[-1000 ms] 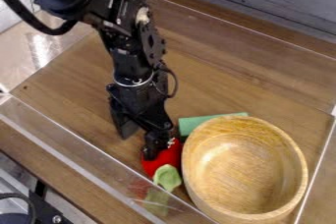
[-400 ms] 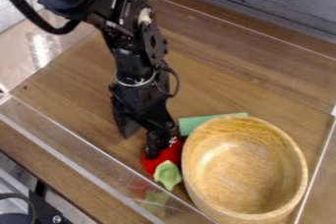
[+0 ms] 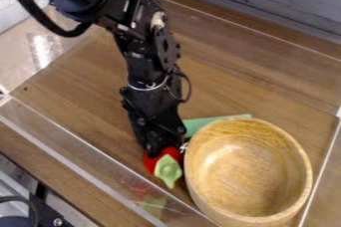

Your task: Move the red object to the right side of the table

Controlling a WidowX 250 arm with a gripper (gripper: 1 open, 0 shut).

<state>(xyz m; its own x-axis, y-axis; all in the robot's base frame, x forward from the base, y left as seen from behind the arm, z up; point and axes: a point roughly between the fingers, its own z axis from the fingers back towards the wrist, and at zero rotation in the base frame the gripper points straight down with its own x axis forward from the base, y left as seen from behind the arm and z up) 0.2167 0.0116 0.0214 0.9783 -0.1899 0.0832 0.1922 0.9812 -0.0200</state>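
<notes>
The black arm reaches down from the upper left of the view, claw (image 3: 162, 143) pointing straight down at the near edge of the table (image 3: 253, 67). The claw tip sits directly over the red object (image 3: 164, 160), and its black body hides the top of that object. The fingers appear drawn in close around the red part, but the contact itself is hidden; I cannot tell whether the grip is made or the jaws are only narrowing.

The red object rests on the table, close to the clear front wall (image 3: 74, 161), just left of the wooden bowl (image 3: 248, 171). Red shows on both sides below the claw. Its light green leafy end (image 3: 168, 169) points toward the front wall and sits just beside the bowl's rim.

The wooden bowl stands upright in the lower right of the view. A green block (image 3: 202, 124) lies behind the red object, partly tucked under the bowl's far rim, just right of the claw.

Clear walls border the brown wood-grain surface on the visible sides.
</notes>
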